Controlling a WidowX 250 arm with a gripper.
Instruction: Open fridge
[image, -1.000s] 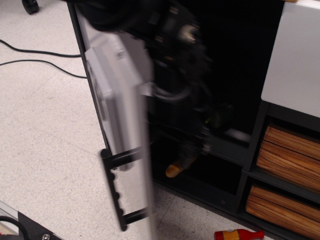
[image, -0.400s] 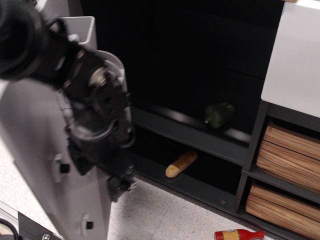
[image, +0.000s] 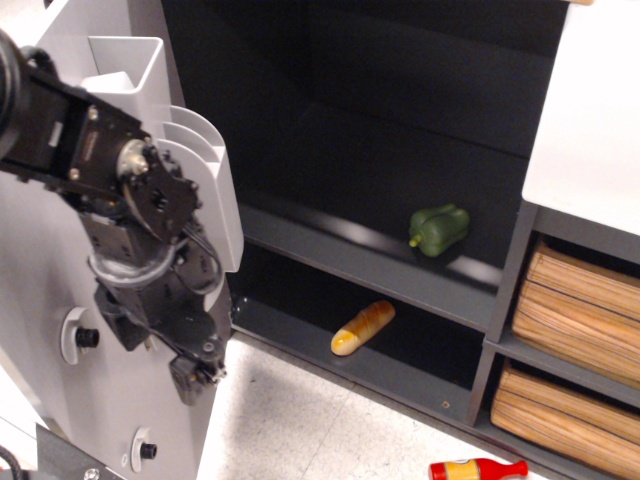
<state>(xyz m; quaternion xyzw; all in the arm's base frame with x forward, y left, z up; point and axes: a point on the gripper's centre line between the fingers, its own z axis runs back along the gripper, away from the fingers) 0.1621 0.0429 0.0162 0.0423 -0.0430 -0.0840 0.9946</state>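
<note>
Single camera view, looking down at a large toy fridge (image: 400, 150) standing wide open, dark shelved interior filling the upper middle of the frame. Light grey door (image: 60, 400) swung fully out to the left, inner face toward the camera, with moulded white door pockets (image: 190, 170) near its top and small black knobs lower down. Black robot arm (image: 120, 220) reaching down across the inner door face, gripper (image: 195, 375) at its lower end close to the door's edge; too dark and end-on to tell whether clenched or released. Green toy pepper (image: 438, 229) on the upper shelf, toy bread loaf (image: 363, 327) lying on the shelf below. White-topped cabinet (image: 590, 120) with wooden drawer fronts (image: 575, 300) directly right of the fridge. Red and yellow bottle (image: 476, 469) lying on the speckled floor (image: 300, 430) at bottom right.
</note>
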